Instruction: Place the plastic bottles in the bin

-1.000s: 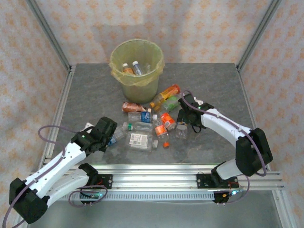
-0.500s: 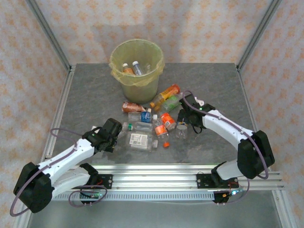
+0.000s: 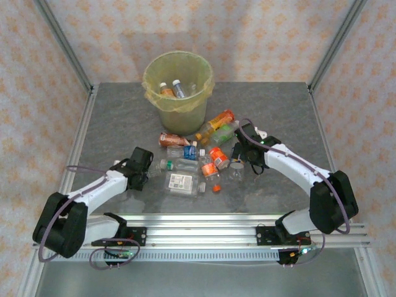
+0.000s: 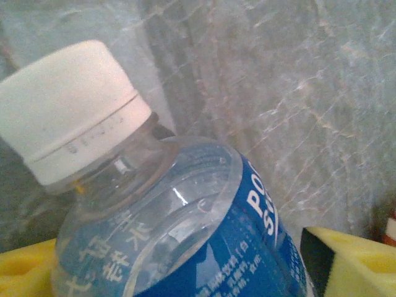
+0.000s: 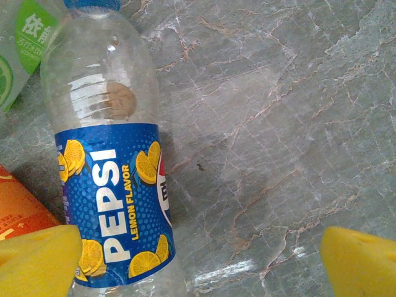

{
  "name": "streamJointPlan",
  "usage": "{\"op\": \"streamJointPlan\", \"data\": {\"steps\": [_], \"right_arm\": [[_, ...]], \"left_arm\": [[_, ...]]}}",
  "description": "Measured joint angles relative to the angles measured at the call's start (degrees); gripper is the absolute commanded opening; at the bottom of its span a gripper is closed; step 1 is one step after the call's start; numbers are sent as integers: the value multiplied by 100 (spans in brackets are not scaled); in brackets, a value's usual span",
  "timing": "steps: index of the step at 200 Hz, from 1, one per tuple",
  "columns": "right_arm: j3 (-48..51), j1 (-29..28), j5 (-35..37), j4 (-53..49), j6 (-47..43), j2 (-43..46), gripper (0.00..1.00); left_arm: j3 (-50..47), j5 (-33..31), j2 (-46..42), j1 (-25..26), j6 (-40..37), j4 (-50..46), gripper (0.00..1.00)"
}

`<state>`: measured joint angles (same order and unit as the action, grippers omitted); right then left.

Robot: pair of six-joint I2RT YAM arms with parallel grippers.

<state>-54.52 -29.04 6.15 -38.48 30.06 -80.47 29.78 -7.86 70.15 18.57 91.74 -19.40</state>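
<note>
A heap of plastic bottles (image 3: 197, 158) lies mid-table in front of the bin (image 3: 151, 69), a pale yellow-green bucket with a bag liner and two bottles inside. My left gripper (image 3: 146, 168) is low at the heap's left edge. Its yellow pads (image 4: 356, 260) flank a clear bottle with a white cap and blue label (image 4: 204, 241); whether they press on it is unclear. My right gripper (image 3: 242, 154) hovers open at the heap's right side. A blue Pepsi bottle (image 5: 111, 204) lies on the table beside its left pad (image 5: 37, 263), with bare table between the pads.
An orange bottle (image 3: 218, 120) and a green-labelled one (image 5: 28, 43) lie to the right of the bin's foot. A flattened bottle with a white label (image 3: 182, 183) is at the heap's front. Metal frame posts and patterned walls ring the grey stone table (image 3: 111, 124).
My left arm has stretched forward and dropped low, bringing its gripper around the blue-labelled bottle, and its jaws have narrowed. The right arm has barely moved.
</note>
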Motion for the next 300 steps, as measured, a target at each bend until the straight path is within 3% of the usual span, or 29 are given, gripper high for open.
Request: {"op": "streamJointPlan", "data": {"steps": [50,87,135,175,223,300], "right_arm": [[0,0,9,-4,59,122,99],[0,11,79,-9,105,310,99],[63,22,236,2,151,568,99],[103,22,289,50,210,590,99],[105,22,284,140,275,597,99],[105,22,284,151,361,682,99]], "left_arm": [[501,-17,566,-149,-413,26,61],[1071,-446,315,-188,-946,-656,57],[2660,-1572,-636,-186,-2573,-1279,54],[4210,-1808,-505,-210,-4378,-1292,53],[6699,-1080,938,-223,-6317,-1073,54],[10168,-289,4186,-74,-8314,-1167,56]]}}
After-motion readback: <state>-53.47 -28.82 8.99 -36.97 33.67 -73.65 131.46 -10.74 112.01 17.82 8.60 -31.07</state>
